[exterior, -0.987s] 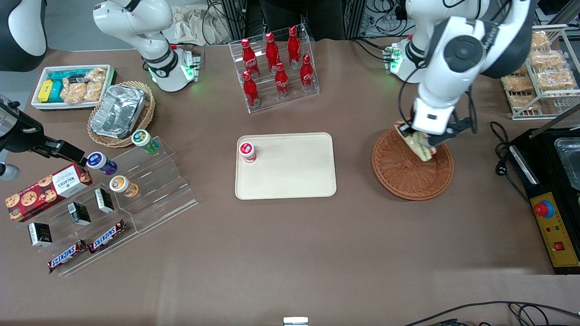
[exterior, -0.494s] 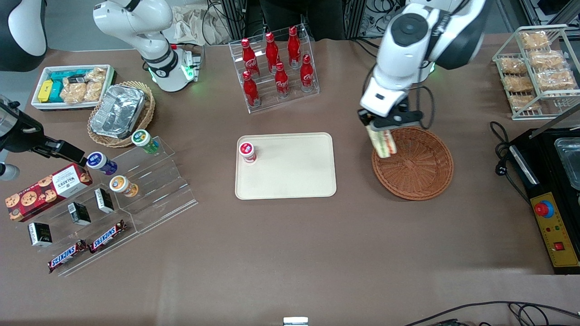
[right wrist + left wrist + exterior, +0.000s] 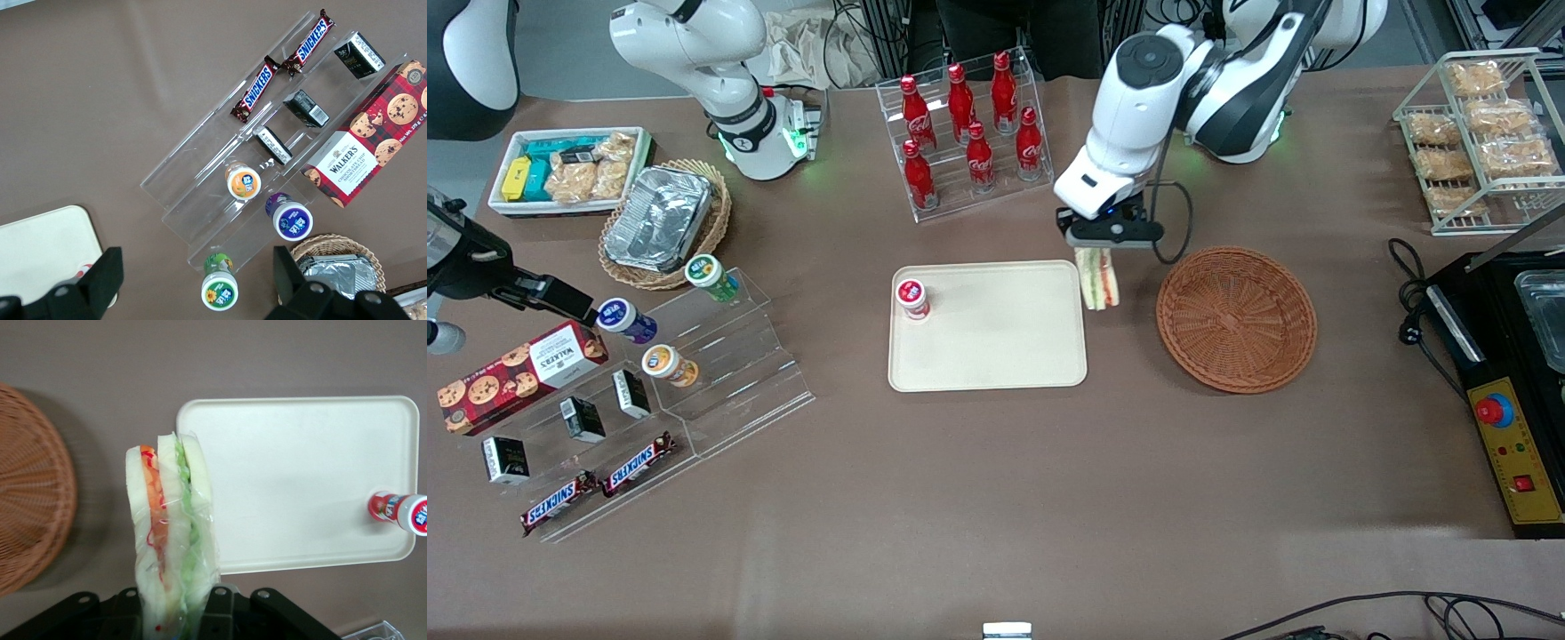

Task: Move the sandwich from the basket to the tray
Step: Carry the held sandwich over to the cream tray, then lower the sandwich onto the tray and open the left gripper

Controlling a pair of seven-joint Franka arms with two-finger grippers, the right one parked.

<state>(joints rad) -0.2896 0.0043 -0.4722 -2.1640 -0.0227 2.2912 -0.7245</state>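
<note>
Hanging from the gripper [image 3: 1100,252], the sandwich [image 3: 1098,277] is in the air between the basket [image 3: 1236,318] and the tray [image 3: 996,356], just over the tray's edge on the basket's side. The two fingers are closed on its upper part, and the wedge points down with its filling layers showing in the wrist view [image 3: 172,533].

Risks, from the near one to the far one. The hold is only on soft bread inside a thin clear wrap, so I judge that the wedge may slide out or be squeezed flat if the arm moves fast. If it were let go here, it could land on the rim and tip onto the table [image 3: 996,498], not inside the tray.

On the tray, at the corner toward the parked arm's end, a small red-capped bottle [image 3: 912,299] stands upright; a drop too close to it could knock it over. The middle of the tray is bare.

Farther from the front camera than the tray, the rack of red cola bottles [image 3: 966,133] stands near the arm, so a wide swing could touch it.
</note>
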